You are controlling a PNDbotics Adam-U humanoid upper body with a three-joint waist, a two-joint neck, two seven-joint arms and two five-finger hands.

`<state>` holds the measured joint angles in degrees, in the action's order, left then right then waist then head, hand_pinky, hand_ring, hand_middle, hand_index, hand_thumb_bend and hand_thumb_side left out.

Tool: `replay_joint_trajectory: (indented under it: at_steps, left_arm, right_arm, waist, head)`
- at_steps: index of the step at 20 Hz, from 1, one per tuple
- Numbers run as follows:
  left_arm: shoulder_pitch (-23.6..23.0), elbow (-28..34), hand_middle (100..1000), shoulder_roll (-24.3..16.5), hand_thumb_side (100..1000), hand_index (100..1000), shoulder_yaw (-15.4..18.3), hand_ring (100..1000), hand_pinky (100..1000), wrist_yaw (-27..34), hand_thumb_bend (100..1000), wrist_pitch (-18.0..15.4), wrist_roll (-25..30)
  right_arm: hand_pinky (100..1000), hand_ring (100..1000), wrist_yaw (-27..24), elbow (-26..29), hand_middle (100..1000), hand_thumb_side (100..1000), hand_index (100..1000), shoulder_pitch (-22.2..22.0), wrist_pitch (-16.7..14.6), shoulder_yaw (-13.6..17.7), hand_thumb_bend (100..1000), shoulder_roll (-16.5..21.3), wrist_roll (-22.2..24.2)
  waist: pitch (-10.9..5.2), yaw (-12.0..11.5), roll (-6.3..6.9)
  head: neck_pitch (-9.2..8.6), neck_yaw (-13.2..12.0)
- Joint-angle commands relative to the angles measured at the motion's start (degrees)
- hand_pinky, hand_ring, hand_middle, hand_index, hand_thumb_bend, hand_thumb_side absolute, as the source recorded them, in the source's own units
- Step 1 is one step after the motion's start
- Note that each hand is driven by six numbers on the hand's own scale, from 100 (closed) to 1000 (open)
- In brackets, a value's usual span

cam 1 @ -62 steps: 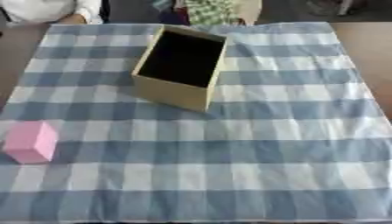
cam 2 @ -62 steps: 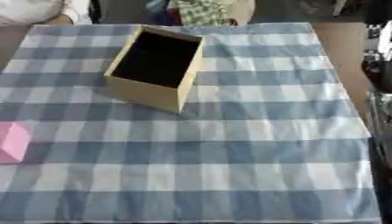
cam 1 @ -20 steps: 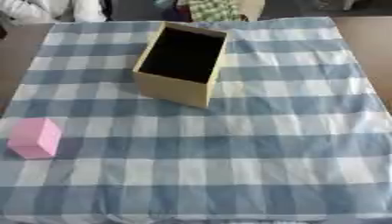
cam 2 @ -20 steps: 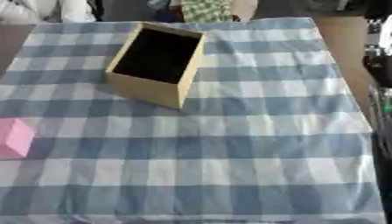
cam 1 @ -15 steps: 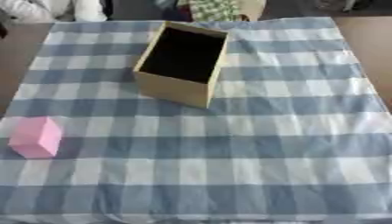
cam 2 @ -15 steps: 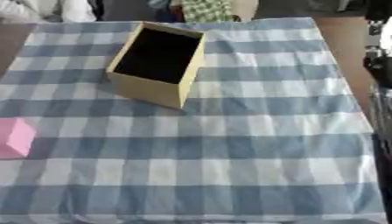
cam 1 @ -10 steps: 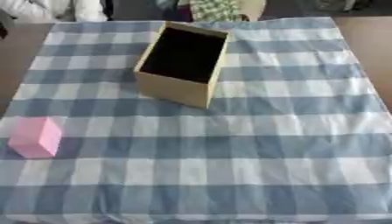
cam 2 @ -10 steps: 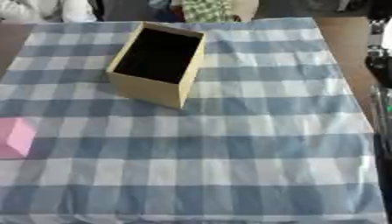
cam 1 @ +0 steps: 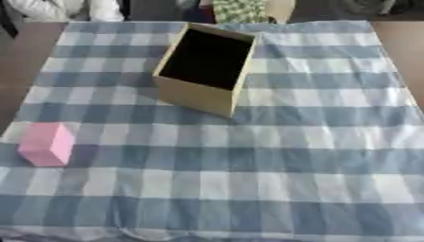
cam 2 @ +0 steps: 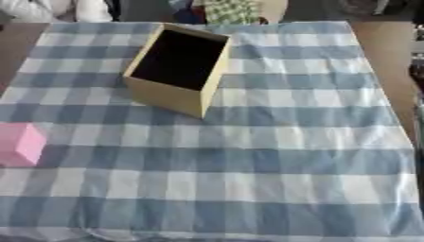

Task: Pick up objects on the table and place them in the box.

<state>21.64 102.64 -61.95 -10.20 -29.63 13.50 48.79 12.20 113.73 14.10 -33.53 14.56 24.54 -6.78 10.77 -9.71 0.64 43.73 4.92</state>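
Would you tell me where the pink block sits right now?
In the left eye view, the pink block lies on the checked cloth near its left edge, nearer than the open box and apart from it.

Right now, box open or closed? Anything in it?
Open: the box shows no lid and a dark interior. Contents cannot be told. The pink block lies outside it on the cloth.

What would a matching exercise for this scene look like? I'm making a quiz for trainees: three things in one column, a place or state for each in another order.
Things:
1. pink block
2. open tan cardboard box
3. blue and white checked tablecloth

Places or states:
A. covers the table, lightly wrinkled
B. near the left edge of the cloth, outside the box
C. towards the far side of the cloth, its dark inside showing

Pairs: 1-B, 2-C, 3-A. Part of the right robot hand shows at the right edge of the right eye view.
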Motion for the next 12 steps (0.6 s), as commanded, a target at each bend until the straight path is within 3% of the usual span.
replay_joint_trajectory:
  at_steps: [1, 12]
  left_arm:
    - [2.3, 1.0, 882, -1.4, 449, 934, -0.5, 813, 686, 0.8, 614, -0.1, 0.2]
    - [9.0, 0.9, 858, 0.9, 456, 929, -5.4, 796, 664, 4.6, 595, -0.2, -0.3]
  right_arm:
    - [789, 617, -0.4, 0.9, 594, 751, 779, 0.5, -0.1, 0.1, 100, 1.3, 0.2]
    - [788, 617, -0.7, 0.9, 594, 750, 778, 0.4, 0.0, -0.1, 100, 1.1, 0.6]
  waist:
    - [-0.86, 0.1, 0.12]
    - [-0.99, 0.6, 0.23]
  head:
    - [0.39, -1.5]
    - [0.39, -1.6]
